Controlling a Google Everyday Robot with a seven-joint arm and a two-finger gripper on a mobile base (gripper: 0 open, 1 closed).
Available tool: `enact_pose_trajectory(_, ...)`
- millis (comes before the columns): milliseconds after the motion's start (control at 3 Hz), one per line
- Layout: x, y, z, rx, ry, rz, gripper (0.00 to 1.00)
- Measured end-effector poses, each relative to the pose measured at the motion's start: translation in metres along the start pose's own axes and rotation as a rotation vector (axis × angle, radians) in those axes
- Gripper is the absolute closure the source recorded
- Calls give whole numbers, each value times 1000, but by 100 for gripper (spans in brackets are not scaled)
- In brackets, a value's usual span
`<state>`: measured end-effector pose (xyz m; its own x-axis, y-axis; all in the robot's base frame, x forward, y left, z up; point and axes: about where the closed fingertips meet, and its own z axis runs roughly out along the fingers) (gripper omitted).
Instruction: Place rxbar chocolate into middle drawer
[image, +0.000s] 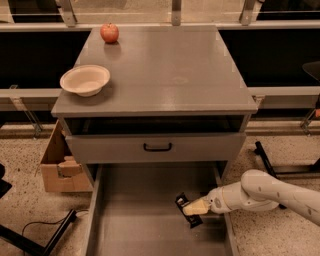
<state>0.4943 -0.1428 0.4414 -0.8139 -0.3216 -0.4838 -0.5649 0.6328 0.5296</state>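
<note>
Arm (272, 192) in from R, approx level; claw (189, 208) low, pointing L, opening around rxbar chocolate (181, 201)

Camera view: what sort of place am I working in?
Probably an indoor lab or workshop: speckled hard floor, open brown cardboard box, grey drawer cabinet. The pincer is letting go of the glossy black-wrapped bar in the pulled-out grey drawer box.
</note>
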Motion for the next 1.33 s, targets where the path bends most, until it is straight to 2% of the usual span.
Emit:
enact_pose_trajectory(1000,1,3,6,-10,6,-1,13)
enact_pose_trajectory(1333,1,5,6,-16,9,-4,0)
